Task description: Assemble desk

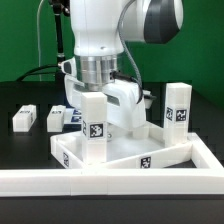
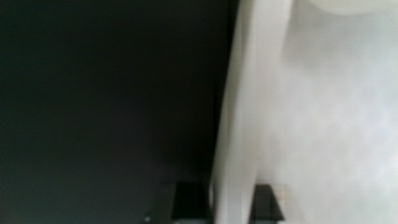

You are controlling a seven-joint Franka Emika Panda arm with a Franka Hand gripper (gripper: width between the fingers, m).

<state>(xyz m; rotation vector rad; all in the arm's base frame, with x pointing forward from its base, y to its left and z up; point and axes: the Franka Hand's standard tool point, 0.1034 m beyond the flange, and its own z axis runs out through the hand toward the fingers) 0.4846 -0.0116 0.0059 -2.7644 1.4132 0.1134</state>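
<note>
Near-closed gripper (image 2: 226, 203) pinching thin white edge, apparently rim of desk top (image 1: 140, 152). Top lying near centre, against rail (image 1: 110, 182). Risk: thin rim slipping, top twisting, upright leg (image 1: 93, 122) at left corner getting knocked loose.

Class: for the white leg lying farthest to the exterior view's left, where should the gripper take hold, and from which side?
Probably from straight above, closing across its two long sides near the middle: the leg lies flat on the table, top face open, with a gap to the neighbouring leg.
</note>
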